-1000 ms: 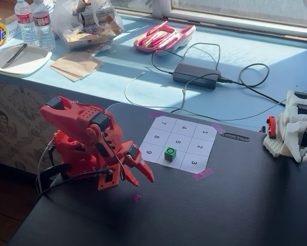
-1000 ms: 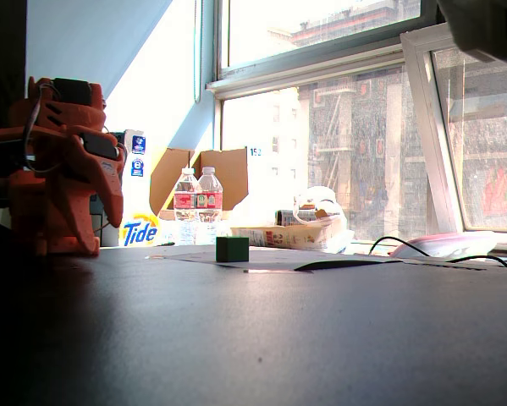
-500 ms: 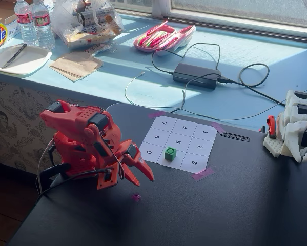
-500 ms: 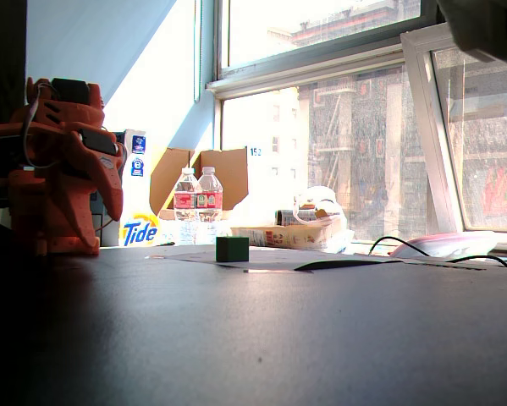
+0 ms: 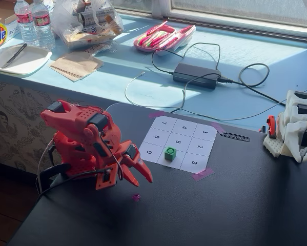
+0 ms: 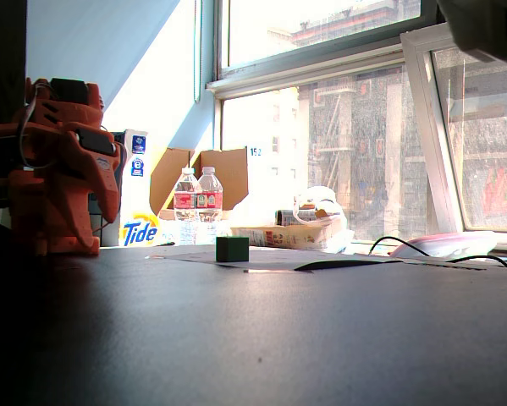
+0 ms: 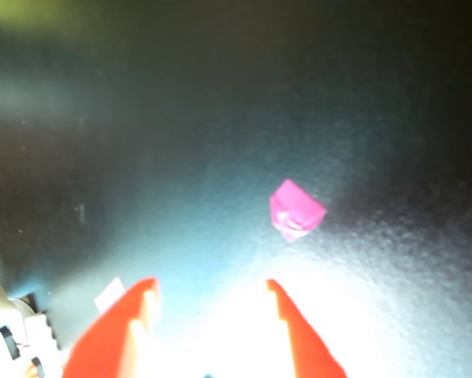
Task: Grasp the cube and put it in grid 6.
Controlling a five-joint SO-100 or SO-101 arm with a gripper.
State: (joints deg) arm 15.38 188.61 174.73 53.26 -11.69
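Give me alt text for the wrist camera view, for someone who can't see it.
Two red fingers of the robot's open hand rise from the bottom edge over a dark, glare-lit tabletop, holding nothing. A small pink scrap, possibly tape, lies on the table just beyond the right finger; the picture is blurry.

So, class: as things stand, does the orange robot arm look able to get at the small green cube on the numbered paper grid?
Probably yes. The small green cube sits alone on the numbered paper grid, nothing beside it. The orange gripper hangs apart from it with jaws open, and only bare black table lies between them.
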